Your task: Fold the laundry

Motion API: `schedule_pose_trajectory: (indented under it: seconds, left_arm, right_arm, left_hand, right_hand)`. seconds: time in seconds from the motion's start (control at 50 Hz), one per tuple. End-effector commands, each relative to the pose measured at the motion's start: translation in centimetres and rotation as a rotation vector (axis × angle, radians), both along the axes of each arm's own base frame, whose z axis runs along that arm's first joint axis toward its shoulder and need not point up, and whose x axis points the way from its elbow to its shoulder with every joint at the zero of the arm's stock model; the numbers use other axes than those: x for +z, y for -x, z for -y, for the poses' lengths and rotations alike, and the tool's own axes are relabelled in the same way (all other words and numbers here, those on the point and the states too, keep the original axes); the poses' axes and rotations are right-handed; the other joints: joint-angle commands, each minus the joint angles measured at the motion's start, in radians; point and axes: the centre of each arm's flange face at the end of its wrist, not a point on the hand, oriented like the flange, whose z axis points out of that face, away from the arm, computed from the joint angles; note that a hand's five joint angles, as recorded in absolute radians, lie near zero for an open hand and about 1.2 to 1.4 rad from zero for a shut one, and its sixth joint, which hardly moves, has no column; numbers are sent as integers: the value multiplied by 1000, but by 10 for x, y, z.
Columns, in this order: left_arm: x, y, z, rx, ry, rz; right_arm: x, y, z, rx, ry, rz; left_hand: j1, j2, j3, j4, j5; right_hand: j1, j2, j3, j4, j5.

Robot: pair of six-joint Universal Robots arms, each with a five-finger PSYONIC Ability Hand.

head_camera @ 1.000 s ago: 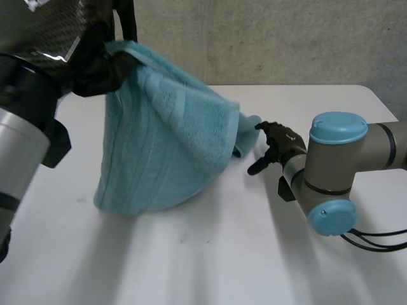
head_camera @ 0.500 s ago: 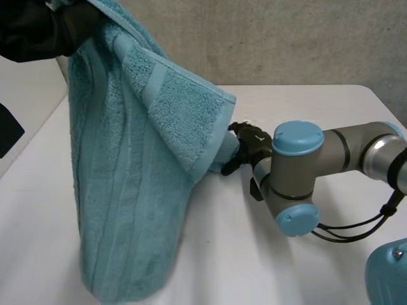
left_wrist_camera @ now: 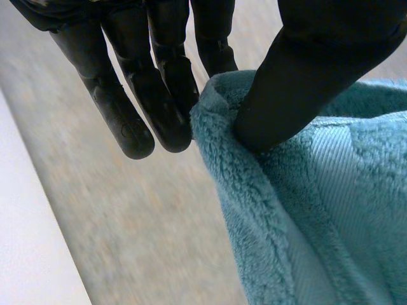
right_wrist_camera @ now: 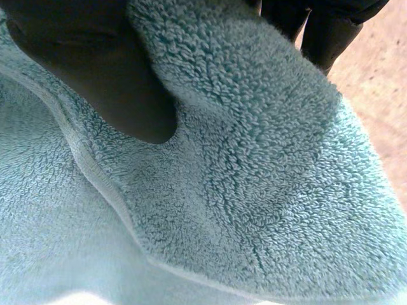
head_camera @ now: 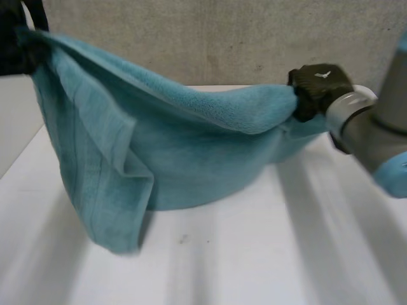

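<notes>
head view: high, behind and between the arms, facing down and forward over the white table (head_camera: 254,254) to a grey wall (head_camera: 191,38); mid range, takes in the towel (head_camera: 191,152), left hand (head_camera: 14,44) and right hand (head_camera: 318,89). left wrist view: looks along its own fingers (left_wrist_camera: 159,95), very near the towel's corner. right wrist view: nearer yet, almost against the pile. each wrist view shares its towel end with the head view.

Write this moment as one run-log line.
left hand: pinches towel corner | right hand: grips opposite end | towel: hangs between, sagging
</notes>
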Motion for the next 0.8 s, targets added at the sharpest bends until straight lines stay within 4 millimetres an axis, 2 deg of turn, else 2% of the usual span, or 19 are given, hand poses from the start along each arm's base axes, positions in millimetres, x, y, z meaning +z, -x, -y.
schedule_pose_trajectory:
  seconds: [0.02, 0.1, 0.14, 0.18, 0.2, 0.24, 0.28, 0.38, 0.4, 0.42, 0.48, 0.5, 0.54, 0.6, 0.68, 0.7, 0.72, 0.78, 0.8]
  left_arm:
    - [-63, -2, 34, -76, -211, 93]
    - [-106, 2, 50, -85, -361, 123]
    - [-130, 6, 58, -95, -445, 142]
    - [-147, 8, 64, -96, -499, 152]
    - [-155, 9, 68, -100, -526, 157]
    - [-173, 10, 76, -99, -581, 164]
    - [-189, 12, 86, -100, -622, 170]
    - [-202, 15, 103, -83, -631, 172]
    - [-203, 15, 107, -75, -625, 171]
    - [-203, 15, 109, -68, -617, 170]
    - [-203, 15, 119, -43, -583, 163]
    - [-202, 15, 123, -31, -561, 160]
    - [-201, 15, 126, -26, -547, 158]
    - [-199, 15, 132, -10, -518, 150]
    - [-199, 15, 132, -7, -518, 149]
    - [-198, 15, 132, -7, -517, 148]
    - [-199, 15, 132, -5, -519, 148]
    - [-201, 15, 130, -7, -526, 148]
    - [-200, 15, 130, -9, -526, 148]
  right_arm:
    - [42, 33, -4, 15, 22, -139]
    - [38, 37, -3, 47, -58, -216]
    - [11, 32, 5, 81, -155, -283]
    - [4, 32, 7, 89, -181, -306]
    - [-18, 29, 17, 105, -233, -366]
    - [-24, 27, 19, 113, -243, -379]
    - [-44, 24, 33, 121, -267, -403]
    - [-68, 21, 47, 114, -298, -414]
    - [-76, 20, 54, 104, -302, -417]
    - [-81, 21, 62, 73, -293, -425]
    - [-76, 22, 70, 28, -254, -423]
    - [-72, 23, 75, -6, -224, -414]
    - [-72, 23, 78, -35, -204, -396]
    - [-64, 23, 78, -78, -174, -333]
    - [-39, 26, 62, -92, -139, -251]
    - [-39, 26, 62, -92, -139, -251]
    - [-30, 32, 52, -107, -116, -225]
    - [-24, 35, 44, -112, -91, -211]
    - [-19, 40, 31, -116, -58, -196]
  left_hand:
    - [276, 196, 201, 201, 269]
    - [276, 196, 201, 201, 269]
    - [276, 196, 201, 201, 269]
    - [276, 196, 201, 201, 269]
    - [276, 196, 201, 201, 269]
    - [276, 196, 201, 201, 269]
    - [276, 196, 201, 201, 269]
    - [276, 196, 201, 201, 269]
    - [276, 196, 201, 201, 269]
    - [276, 196, 201, 201, 269]
    - [244, 165, 170, 169, 237]
    - [238, 159, 164, 163, 231]
    - [235, 156, 161, 160, 228]
    - [217, 138, 143, 143, 211]
    - [194, 115, 120, 119, 187]
    - [174, 94, 99, 99, 167]
    - [150, 71, 76, 75, 143]
    - [118, 38, 43, 43, 111]
    - [115, 35, 40, 40, 108]
  right_hand:
    - [429, 219, 217, 209, 251]
    - [429, 219, 217, 209, 251]
    - [429, 219, 217, 209, 251]
    - [429, 219, 217, 209, 251]
    - [429, 219, 217, 209, 251]
    - [429, 219, 217, 209, 251]
    - [429, 219, 217, 209, 251]
    - [319, 108, 107, 99, 140]
    - [173, -37, -39, -47, -5]
    - [-104, -315, -316, -324, -283]
    - [-209, -420, -421, -429, -388]
    - [-442, -653, -654, -662, -621]
    - [-632, -842, -844, -852, -810]
    - [-674, -884, -885, -894, -852]
    - [-768, -978, -979, -988, -946]
    - [-768, -978, -979, -988, -946]
    - [-745, -955, -956, -964, -923]
    - [-721, -931, -933, -941, -899]
    - [-634, -844, -845, -853, -812]
